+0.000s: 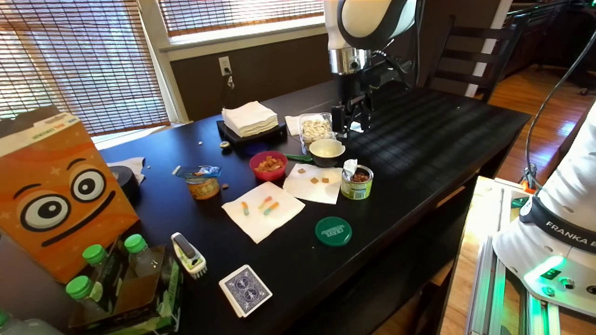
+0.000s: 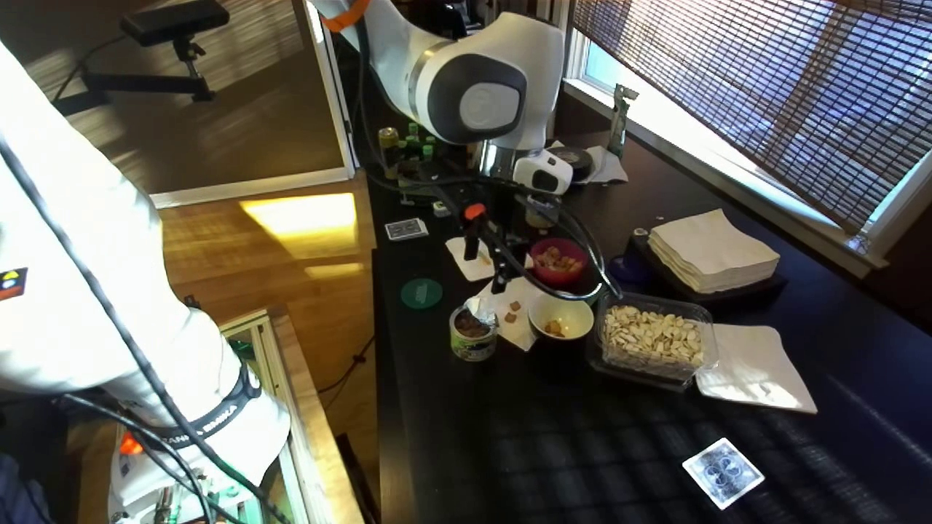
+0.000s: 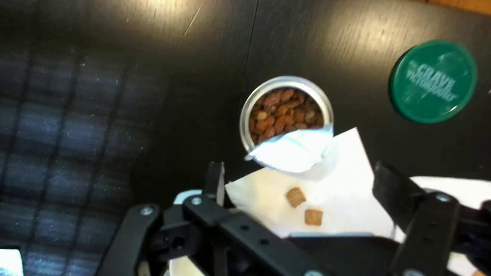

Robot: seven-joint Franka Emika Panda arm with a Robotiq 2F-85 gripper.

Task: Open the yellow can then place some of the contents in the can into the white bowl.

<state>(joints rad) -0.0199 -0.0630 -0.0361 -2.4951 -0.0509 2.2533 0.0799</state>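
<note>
Two fingers (image 3: 395, 191) of your gripper (image 3: 298, 172) stand spread with nothing between them, presumably leaving room for a grasp, while the yellow can (image 1: 356, 190), its foil (image 3: 293, 151) folded back, likely so you can reach the brown nuts (image 3: 282, 115), stands upright near the white bowl (image 2: 574, 314), where a few brownish pieces (image 2: 555, 330) lie

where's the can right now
In an exterior view, the can stands just right of centre, beside a napkin, with the white bowl behind and the green lid in front.
</note>
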